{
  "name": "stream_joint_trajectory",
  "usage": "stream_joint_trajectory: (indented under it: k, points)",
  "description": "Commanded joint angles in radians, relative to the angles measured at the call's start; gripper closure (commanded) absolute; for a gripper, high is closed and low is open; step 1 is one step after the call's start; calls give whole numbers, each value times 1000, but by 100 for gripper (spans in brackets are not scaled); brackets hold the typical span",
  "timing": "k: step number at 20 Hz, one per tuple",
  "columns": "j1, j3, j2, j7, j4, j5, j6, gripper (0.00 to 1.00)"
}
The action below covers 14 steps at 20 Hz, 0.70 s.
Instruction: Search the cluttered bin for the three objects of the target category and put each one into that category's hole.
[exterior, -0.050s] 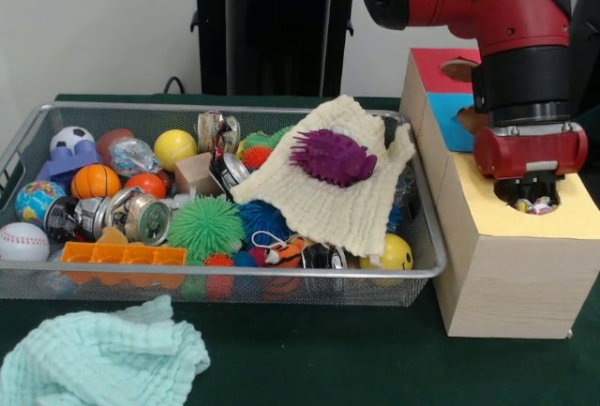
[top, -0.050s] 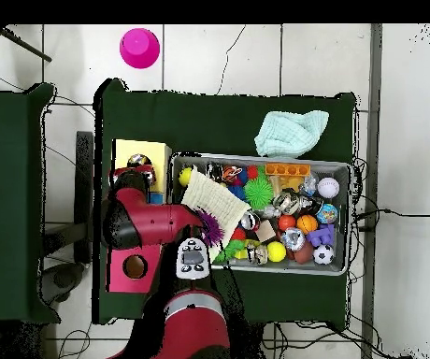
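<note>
My gripper [exterior, -0.050s: 532, 202] hangs tilted over the round hole in the yellow section [exterior, -0.050s: 497, 217] of the wooden box, its tips at the hole's mouth. A small shiny multicoloured object [exterior, -0.050s: 538, 206] shows in that hole right under the gripper; whether it is held I cannot tell. In the overhead view the gripper [top, -0.050s: 136, 170] sits over the yellow section [top, -0.050s: 127, 150]. The wire bin [exterior, -0.050s: 234, 273] beside the box holds balls, crushed cans [exterior, -0.050s: 141, 216], a green spiky ball [exterior, -0.050s: 204, 226] and a cream cloth [exterior, -0.050s: 337, 204] with a purple spiky ball [exterior, -0.050s: 333, 156] on it.
The box also has a blue section [exterior, -0.050s: 448, 120] and a red section [exterior, -0.050s: 436, 64], each with a hole. A mint cloth [exterior, -0.050s: 98, 354] lies on the green table in front of the bin. A pink cup [top, -0.050s: 139, 47] stands on the floor beyond the table.
</note>
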Motion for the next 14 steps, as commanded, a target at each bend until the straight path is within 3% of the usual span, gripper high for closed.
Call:
stream_joint_trajectory:
  k: [1,3,4,6,8,11,14]
  points:
    - [-19,25,106,146,-81,-16,-36,100]
    - [-23,26,44,131,-53,-15,48,100]
    - [-28,31,-22,134,-16,-3,118,100]
    - [-24,20,-199,140,58,47,322,100]
    - [-15,3,-304,141,56,88,539,100]
    - [-6,-16,-356,141,1,96,758,100]
    - [-2,-28,-363,138,-52,84,867,100]
